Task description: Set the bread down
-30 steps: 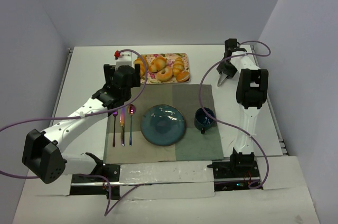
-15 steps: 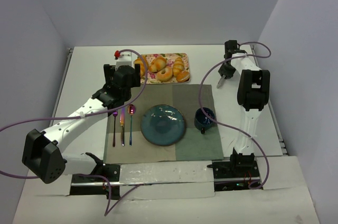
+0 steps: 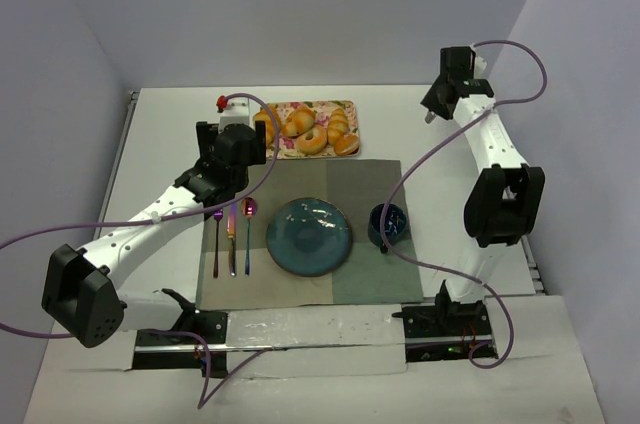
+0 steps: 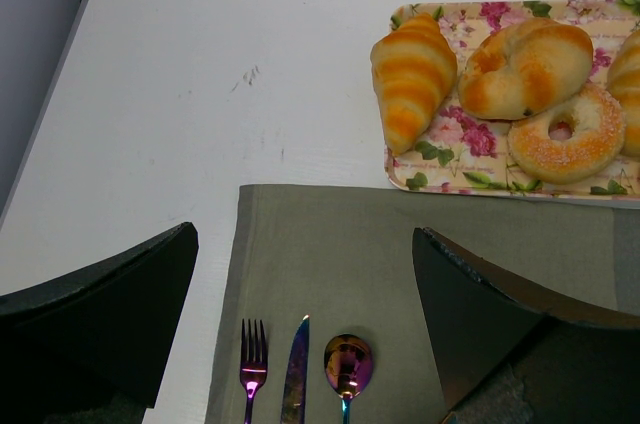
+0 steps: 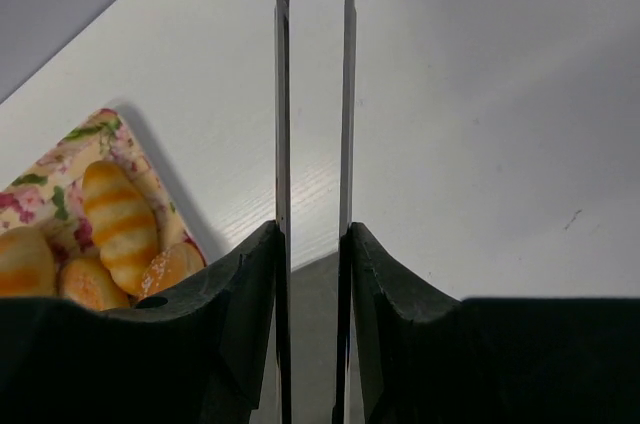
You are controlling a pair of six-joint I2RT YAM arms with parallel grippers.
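Tray (image 4: 452, 152) at far centre, packed with pastries (image 4: 520, 69), small gaps between them. Left gripper (image 4: 303, 234) hangs at tray's near-left corner, jaws wide, over placemat (image 3: 370, 184). Left arm (image 3: 150, 219) crosses left tabletop (image 3: 165, 134) diagonally. Right gripper (image 3: 432, 112) high at far right, jaws partly open, well apart from tray. Plate (image 3: 308, 235) bare on top. Cutlery (image 3: 232, 234) just left, cup (image 3: 388, 224) just right.

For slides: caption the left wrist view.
Open left gripper above placemat; fork, knife, spoon near; floral pastry tray beyond.
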